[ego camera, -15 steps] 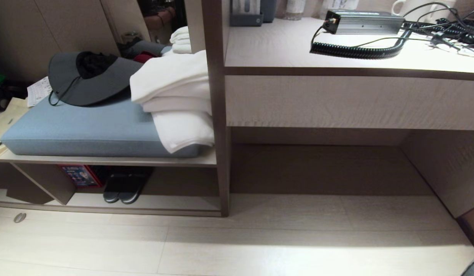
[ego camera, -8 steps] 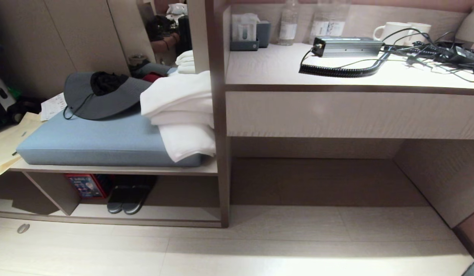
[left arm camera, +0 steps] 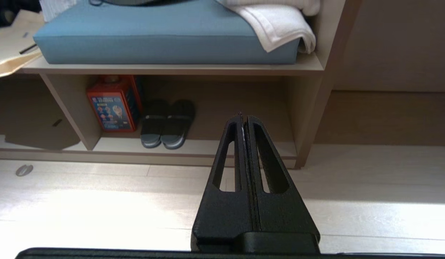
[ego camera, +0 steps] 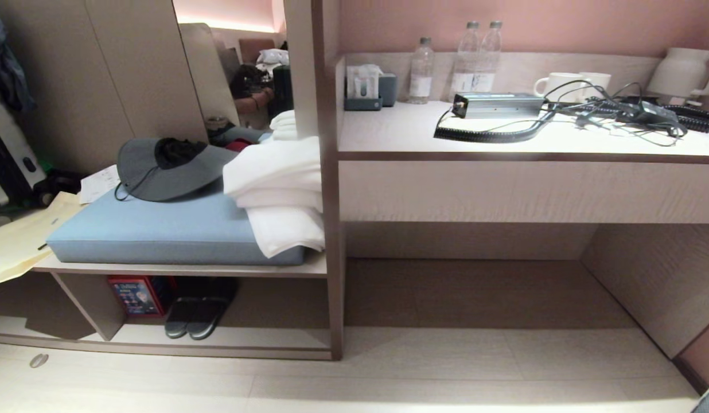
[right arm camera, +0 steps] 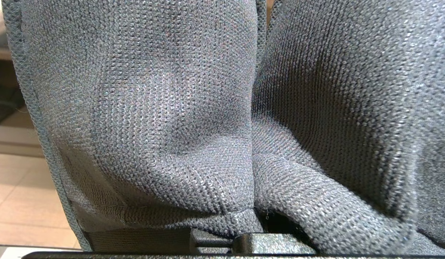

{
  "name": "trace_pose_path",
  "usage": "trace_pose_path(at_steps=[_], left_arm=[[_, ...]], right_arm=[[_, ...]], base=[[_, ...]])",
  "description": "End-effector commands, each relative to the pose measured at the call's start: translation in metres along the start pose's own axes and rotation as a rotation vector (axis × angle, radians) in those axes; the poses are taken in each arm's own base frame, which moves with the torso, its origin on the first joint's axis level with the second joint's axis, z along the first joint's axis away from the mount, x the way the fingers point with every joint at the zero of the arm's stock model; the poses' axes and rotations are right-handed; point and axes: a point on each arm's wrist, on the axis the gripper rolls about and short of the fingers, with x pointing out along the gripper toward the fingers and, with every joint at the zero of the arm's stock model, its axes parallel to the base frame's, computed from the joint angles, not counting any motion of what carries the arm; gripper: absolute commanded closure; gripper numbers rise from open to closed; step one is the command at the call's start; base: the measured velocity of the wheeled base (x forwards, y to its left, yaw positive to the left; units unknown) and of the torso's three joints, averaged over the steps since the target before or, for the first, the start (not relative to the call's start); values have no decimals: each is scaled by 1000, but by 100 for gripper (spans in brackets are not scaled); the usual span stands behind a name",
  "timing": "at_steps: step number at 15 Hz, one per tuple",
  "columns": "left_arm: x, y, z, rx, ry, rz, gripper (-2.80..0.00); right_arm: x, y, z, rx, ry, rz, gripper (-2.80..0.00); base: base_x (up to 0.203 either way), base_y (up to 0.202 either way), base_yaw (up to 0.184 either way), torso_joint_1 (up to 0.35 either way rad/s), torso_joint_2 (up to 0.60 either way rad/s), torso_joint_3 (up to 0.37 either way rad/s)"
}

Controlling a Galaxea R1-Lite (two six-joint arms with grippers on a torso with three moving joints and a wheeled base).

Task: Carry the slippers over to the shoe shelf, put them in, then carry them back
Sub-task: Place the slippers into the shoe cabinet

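Charcoal knit fabric of the slippers (right arm camera: 154,108) fills the right wrist view, two pieces pressed side by side. My right gripper is shut on them, and its fingers are hidden under the fabric. The shoe shelf (ego camera: 263,338) is the low beige compartment under the blue cushion, with a pale bottom board (left arm camera: 215,147) and an upright divider (ego camera: 90,304). My left gripper (left arm camera: 244,117) is shut and empty, hanging over the floor in front of the shelf.
Another dark pair of footwear (ego camera: 197,318) with pale toe rims sits in the shelf beside a red box (ego camera: 135,295). A blue cushion (ego camera: 159,229) carries a grey hat and white towels. To the right, the desk (ego camera: 503,189) holds bottles, cups and cables above a wide recess.
The head view has lifted: the whole scene slid down and the desk's back wall with bottles came into sight. Nothing on the shelf or desk moved.
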Motion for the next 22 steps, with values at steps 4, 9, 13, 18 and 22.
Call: trace_pose_path(at_steps=[4, 9, 13, 18, 22], left_arm=[[0, 0, 0, 9, 0, 1, 0], [0, 0, 0, 5, 0, 0, 0], [0, 0, 0, 3, 0, 1, 0], [0, 0, 0, 2, 1, 0, 0], [0, 0, 0, 2, 0, 0, 0]], right_arm=[[0, 0, 0, 5, 0, -4, 0], [0, 0, 0, 8, 0, 1, 0], [0, 0, 0, 0, 2, 1, 0], [0, 0, 0, -3, 1, 0, 0], [0, 0, 0, 0, 0, -1, 0]], base=[[0, 0, 0, 5, 2, 96], [0, 0, 0, 0, 0, 0], [0, 14, 1, 1, 1, 1], [0, 176, 0, 0, 3, 1], [0, 195, -1, 5, 5, 0]])
